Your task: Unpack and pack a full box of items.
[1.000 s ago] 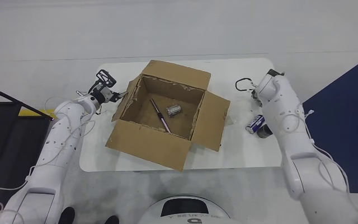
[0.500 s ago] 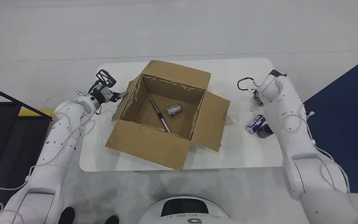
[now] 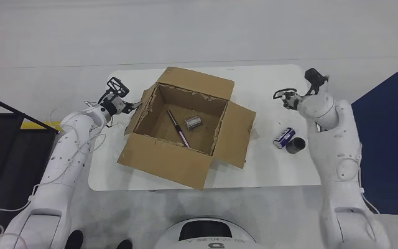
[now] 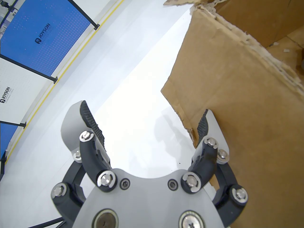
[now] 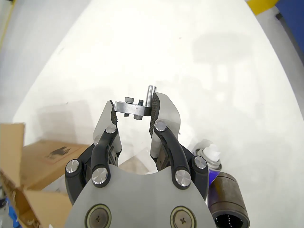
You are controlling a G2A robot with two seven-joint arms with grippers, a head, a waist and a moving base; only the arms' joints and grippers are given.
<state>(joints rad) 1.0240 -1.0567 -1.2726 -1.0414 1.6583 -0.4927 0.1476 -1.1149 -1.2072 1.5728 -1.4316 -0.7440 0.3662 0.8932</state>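
Starting at the box's (image 3: pixel 165 163) left wall, the left pincer (image 4: pixel 146 118) stands spread wide and holds nothing. One pad (image 4: pixel 201 124) is at the edge of the torn flap there, though I cannot tell whether it touches. Inside the box lie a pen (image 3: pixel 177 127) and, just beside it, a small metal cylinder (image 3: pixel 194 122), so the packing looks only part done. Right of the box, on the desk (image 3: pixel 261 168), a blue spray can (image 3: pixel 284 137) lies just beside a dark bearing sleeve (image 3: pixel 296 145). Above the desk on that same side of the box, the right pincer (image 5: pixel 134 111) is clamped on a small metal bracket (image 5: pixel 129 107), gripped across its ends. The step in hand is probably lifting it off the desk and carrying it to the box. Carry it over the box's right flap and choose free room inside the box. Lower until the bracket bears on the surface, then open slowly, since its bolts and pin may make it rock or tip.
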